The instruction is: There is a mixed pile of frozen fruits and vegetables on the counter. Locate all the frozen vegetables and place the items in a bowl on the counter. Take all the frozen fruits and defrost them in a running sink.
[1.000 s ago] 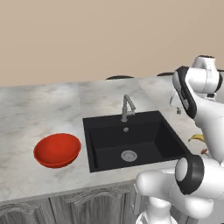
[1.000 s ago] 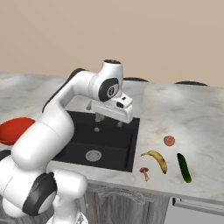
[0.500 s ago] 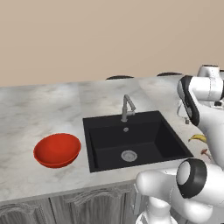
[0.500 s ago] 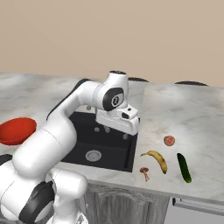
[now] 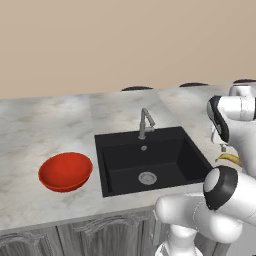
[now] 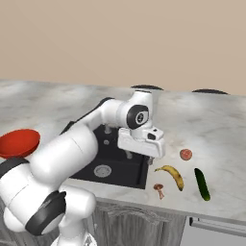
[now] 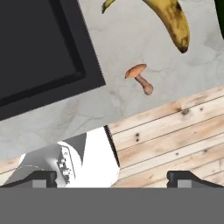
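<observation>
The mixed pile lies on the counter [image 6: 211, 129] right of the sink [image 6: 113, 166]: a small red fruit [image 6: 186, 154], a yellow banana [image 6: 171, 175], a tan mushroom [image 6: 158, 190] and a dark green cucumber [image 6: 202, 183]. My gripper [image 6: 139, 158] hangs open and holds nothing, above the sink's right rim and just left of the banana. In the hand view the banana [image 7: 173, 19] and the mushroom [image 7: 140, 76] lie ahead of the open gripper [image 7: 113, 177], beside the sink's black corner [image 7: 39, 48]. The red bowl [image 5: 65, 171] sits left of the sink [image 5: 150, 160].
A grey bent faucet [image 5: 145, 122] stands behind the basin, and a round drain [image 5: 147, 177] marks its floor. The counter's front edge runs close to the mushroom, with wooden floor [image 7: 175, 131] below it. Grey cabinet doors [image 5: 75, 237] are under the worktop.
The arm has swung right, from over the middle of the sink to its right rim beside the pile. The jaws stayed open. The pile and the bowl have not moved.
</observation>
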Tool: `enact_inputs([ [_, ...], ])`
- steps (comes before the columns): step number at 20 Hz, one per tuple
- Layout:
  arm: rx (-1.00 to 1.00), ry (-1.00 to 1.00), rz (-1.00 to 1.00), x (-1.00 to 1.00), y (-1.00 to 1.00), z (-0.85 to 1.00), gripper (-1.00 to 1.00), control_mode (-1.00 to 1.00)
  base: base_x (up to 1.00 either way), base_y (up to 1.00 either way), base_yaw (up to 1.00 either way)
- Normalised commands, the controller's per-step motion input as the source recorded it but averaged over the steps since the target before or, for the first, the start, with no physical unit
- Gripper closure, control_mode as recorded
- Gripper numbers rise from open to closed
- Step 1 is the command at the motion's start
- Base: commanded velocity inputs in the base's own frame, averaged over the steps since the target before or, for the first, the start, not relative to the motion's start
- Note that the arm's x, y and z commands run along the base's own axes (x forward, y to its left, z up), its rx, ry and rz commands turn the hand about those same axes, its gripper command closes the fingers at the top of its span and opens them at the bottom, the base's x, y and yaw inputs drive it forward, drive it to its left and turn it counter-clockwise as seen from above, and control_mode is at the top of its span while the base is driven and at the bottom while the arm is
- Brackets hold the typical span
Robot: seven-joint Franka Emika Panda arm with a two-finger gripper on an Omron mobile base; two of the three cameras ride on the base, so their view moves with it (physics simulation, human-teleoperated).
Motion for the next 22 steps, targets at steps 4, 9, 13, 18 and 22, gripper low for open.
enact_inputs([
  [4, 0.02, 0.02, 0.07, 0.00, -0.43, -0.41, -1.00, -1.00, 0.00, 0.00, 0.00],
  [9, 0.06, 0.00, 0.05, 0.08, -0.53, -0.43, -1.00, -1.00, 0.00, 0.00, 0.00],
  [13, 0.15, 0.00, 0.07, 0.20, -0.36, -0.42, -1.00, -1.00, 0.00, 0.00, 0.00],
  [18, 0.11, -0.01, 0.13, 0.33, -0.39, -0.56, -1.00, -1.00, 0.00, 0.00, 0.00],
  [22, 0.00, 0.00, 0.18, 0.41, -0.11, -0.39, -1.00, -1.00, 0.00, 0.00, 0.00],
])
